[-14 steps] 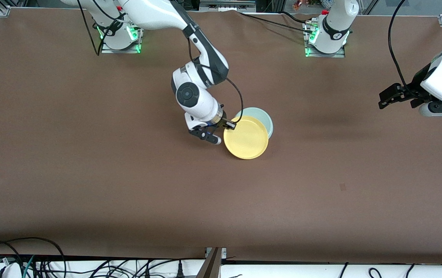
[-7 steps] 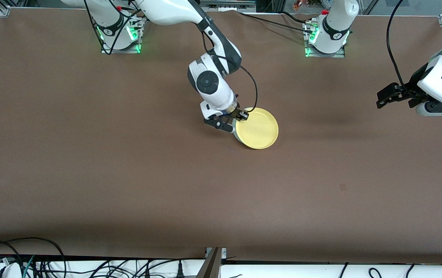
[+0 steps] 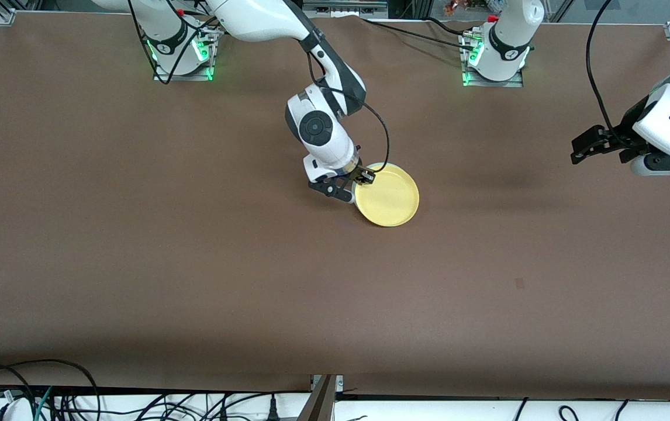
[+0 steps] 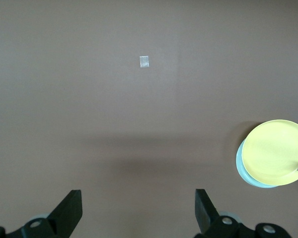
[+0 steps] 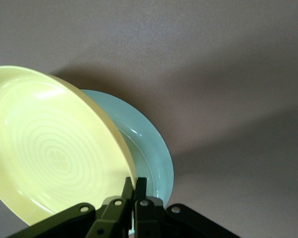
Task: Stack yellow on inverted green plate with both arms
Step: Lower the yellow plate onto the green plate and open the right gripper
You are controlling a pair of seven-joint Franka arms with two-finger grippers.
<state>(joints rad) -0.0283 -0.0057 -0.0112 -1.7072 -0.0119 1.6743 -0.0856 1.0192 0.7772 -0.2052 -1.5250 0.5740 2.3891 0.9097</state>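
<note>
The bright yellow plate (image 3: 387, 199) is held by its rim in my right gripper (image 3: 362, 176), which is shut on it near the table's middle. In the right wrist view the yellow plate (image 5: 49, 153) sits tilted over the pale green plate (image 5: 150, 146), with my right gripper (image 5: 134, 183) pinching the yellow rim. The green plate is hidden under the yellow one in the front view. The left wrist view shows a green crescent (image 4: 249, 174) beside the yellow plate (image 4: 274, 152). My left gripper (image 3: 584, 149) is open and empty, up over the left arm's end of the table (image 4: 138, 204).
A small white tape square (image 4: 144, 61) lies on the brown table. A small dark mark (image 3: 520, 283) lies nearer to the front camera. The arm bases (image 3: 493, 58) stand along the table's edge farthest from the front camera. Cables (image 3: 48, 397) run along the edge nearest to it.
My right gripper carried the yellow plate away from the front camera and toward the left arm's end, over the green plate, which is now covered. The left arm barely moved.
</note>
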